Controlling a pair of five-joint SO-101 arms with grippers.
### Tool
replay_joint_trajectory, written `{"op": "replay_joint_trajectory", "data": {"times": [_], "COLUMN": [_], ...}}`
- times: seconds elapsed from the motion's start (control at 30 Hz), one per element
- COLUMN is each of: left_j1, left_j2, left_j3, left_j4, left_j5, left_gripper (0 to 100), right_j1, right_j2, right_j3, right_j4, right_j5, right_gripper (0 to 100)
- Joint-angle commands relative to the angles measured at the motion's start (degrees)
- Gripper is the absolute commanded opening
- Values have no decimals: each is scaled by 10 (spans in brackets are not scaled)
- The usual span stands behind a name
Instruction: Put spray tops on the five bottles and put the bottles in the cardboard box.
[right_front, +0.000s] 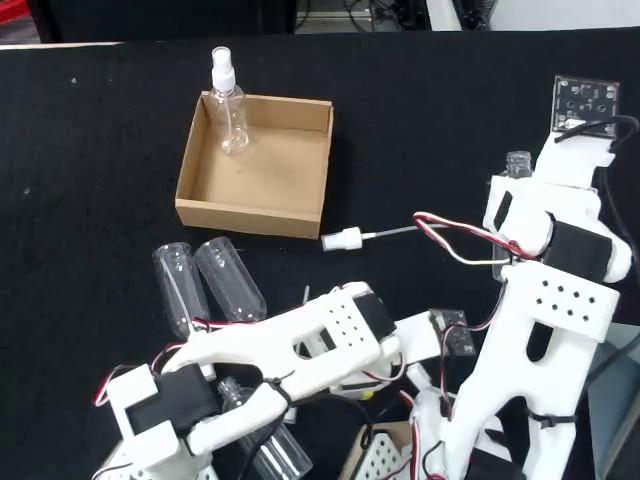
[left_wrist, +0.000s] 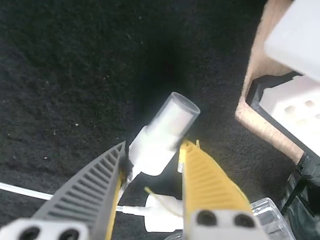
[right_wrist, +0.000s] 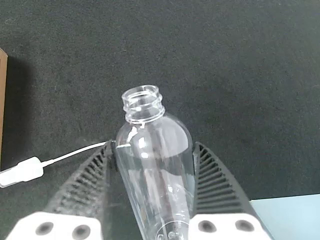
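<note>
Nearest the arms' bases, at about 6 o'clock on the black table (right_front: 90, 150), the left gripper (left_wrist: 152, 148) is closing on a spray top (left_wrist: 161, 135). It is about to pinch the collar, so the capped nozzle end points away. The dip tube is hidden, so how it hangs cannot be told. A second spray top (left_wrist: 162, 218) lies on the table just under it, and the edge of a clear bottle (left_wrist: 270, 215) is close by, likely stock kept within easy reach. A little farther out, toward 8 o'clock, two uncapped bottles (right_front: 230, 278) lie side by side, waiting for tops. Near the centre a loose spray top (right_front: 343, 239) lies with its tube trailing toward 3 o'clock. At 3 o'clock the right gripper (right_wrist: 154, 148) is closed around the body of an open bottle (right_wrist: 152, 175). The threaded neck is left bare, apparently so a top can be fitted. Farthest off, at 11 o'clock, the cardboard box (right_front: 250, 215) holds one finished bottle (right_front: 228, 105) leaning in its far corner, so roughly one of five seems done.
</note>
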Motion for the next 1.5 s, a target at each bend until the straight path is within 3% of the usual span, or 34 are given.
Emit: {"op": "replay_joint_trajectory", "data": {"times": [0.0,0.33,0.57,0.87,1.07,1.37,1.47], "left_j1": [-3,-12,-24,-36,-38,-38,-38], "left_j2": [-4,-10,-10,-2,34,111,113], "left_j3": [-29,-30,-87,-87,-79,-116,-121], "left_j4": [-5,-2,71,69,69,69,69], "left_j5": [-5,0,43,47,50,51,49], "left_gripper": [106,54,54,60,164,162,117], "right_j1": [4,4,4,4,4,4,4], "right_j2": [-3,-3,-3,-3,-3,-3,-3], "right_j3": [-2,-2,-2,7,7,7,7], "right_j4": [-13,-13,-13,-17,-17,-13,-13], "right_j5": [6,6,6,6,6,6,6], "right_gripper": [67,67,67,67,67,67,67]}}
